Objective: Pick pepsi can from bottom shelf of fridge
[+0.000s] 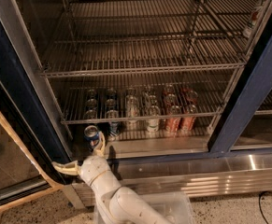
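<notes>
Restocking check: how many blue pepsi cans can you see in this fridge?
1 for sure: the pepsi can at the front left of the bottom shelf, right beside the open gripper. Others may be hidden among the other cans farther back.
</notes>
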You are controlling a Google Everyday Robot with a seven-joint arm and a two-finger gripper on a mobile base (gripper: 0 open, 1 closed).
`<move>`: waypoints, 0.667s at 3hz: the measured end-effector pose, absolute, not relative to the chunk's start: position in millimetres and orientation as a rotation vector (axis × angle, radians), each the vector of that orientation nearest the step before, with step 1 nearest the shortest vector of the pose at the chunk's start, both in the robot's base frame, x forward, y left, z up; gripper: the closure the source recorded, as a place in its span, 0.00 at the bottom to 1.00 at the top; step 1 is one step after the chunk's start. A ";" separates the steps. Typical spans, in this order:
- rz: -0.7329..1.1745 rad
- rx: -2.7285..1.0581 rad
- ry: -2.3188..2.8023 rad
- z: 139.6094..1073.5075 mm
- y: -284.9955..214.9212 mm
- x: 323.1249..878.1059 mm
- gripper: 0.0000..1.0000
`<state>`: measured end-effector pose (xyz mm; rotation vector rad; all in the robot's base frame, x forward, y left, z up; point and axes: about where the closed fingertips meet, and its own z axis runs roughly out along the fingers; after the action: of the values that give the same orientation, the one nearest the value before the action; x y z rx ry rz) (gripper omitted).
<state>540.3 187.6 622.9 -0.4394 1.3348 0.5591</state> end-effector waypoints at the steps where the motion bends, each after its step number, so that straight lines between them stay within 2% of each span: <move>1: 0.534 -0.380 1.347 617.5 181.2 536.4 0.00; 2: 0.481 -0.273 1.353 611.3 164.6 522.8 0.00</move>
<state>522.8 164.6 611.3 -0.2734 1.3533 0.4808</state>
